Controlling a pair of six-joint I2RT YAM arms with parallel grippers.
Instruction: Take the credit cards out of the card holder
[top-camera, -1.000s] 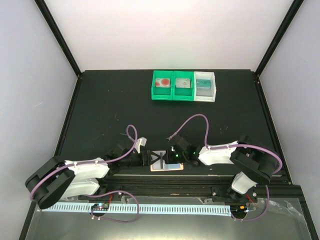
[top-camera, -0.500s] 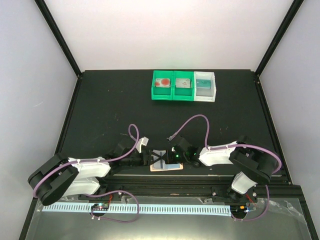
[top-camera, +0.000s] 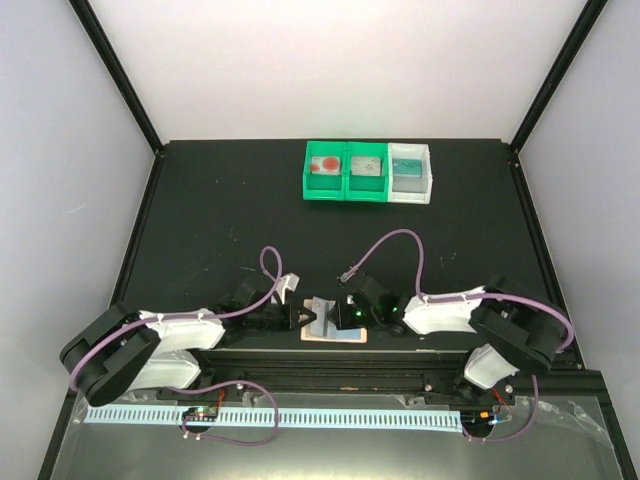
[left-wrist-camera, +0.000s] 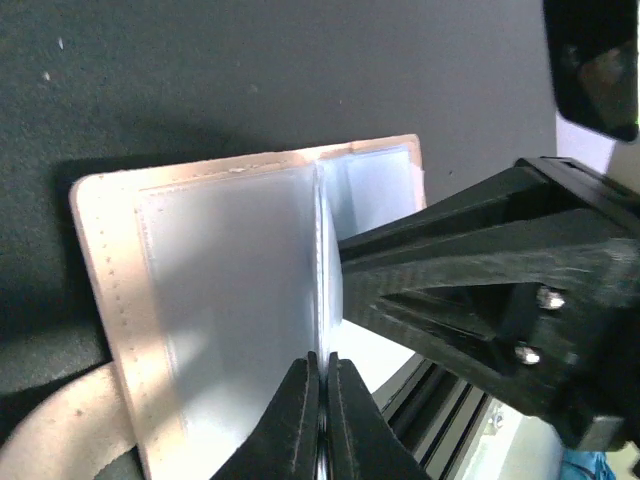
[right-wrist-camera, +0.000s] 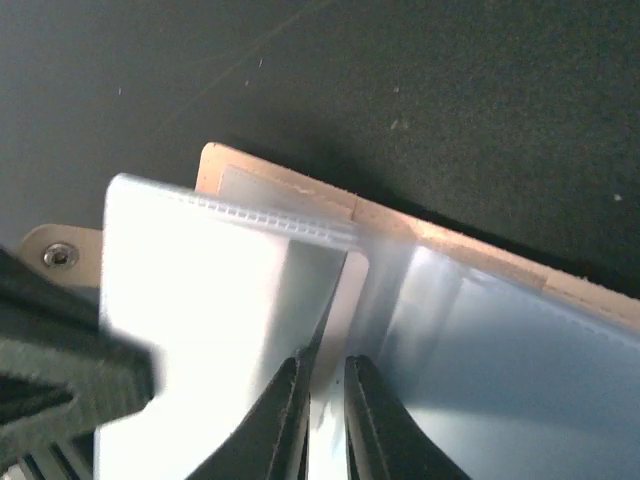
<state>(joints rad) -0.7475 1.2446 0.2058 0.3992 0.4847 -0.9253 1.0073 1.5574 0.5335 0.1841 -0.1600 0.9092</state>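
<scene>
The card holder (top-camera: 335, 334) lies open at the table's near edge, tan with blue-grey panels (left-wrist-camera: 230, 290). One thin clear leaf stands upright from its fold. My left gripper (top-camera: 303, 318) (left-wrist-camera: 323, 365) is shut on that leaf's free edge. My right gripper (top-camera: 339, 318) (right-wrist-camera: 325, 375) faces it from the other side. Its jaws are a narrow gap apart, and the leaf's edge lies against the left finger (right-wrist-camera: 290, 400). The credit cards do not show apart from the pale sheets in the pockets. A rounded pale corner (right-wrist-camera: 352, 285) sits inside the leaf.
The holder's snap tab (right-wrist-camera: 58, 256) sticks out at the left side. At the far edge of the table stand two green bins (top-camera: 345, 172) and a white bin (top-camera: 410, 172). A black rail (top-camera: 400, 357) runs just in front of the holder.
The left gripper has closed from wide open onto the upright leaf. The right gripper's jaws, shut before, have parted slightly. Both arms stayed over the holder.
</scene>
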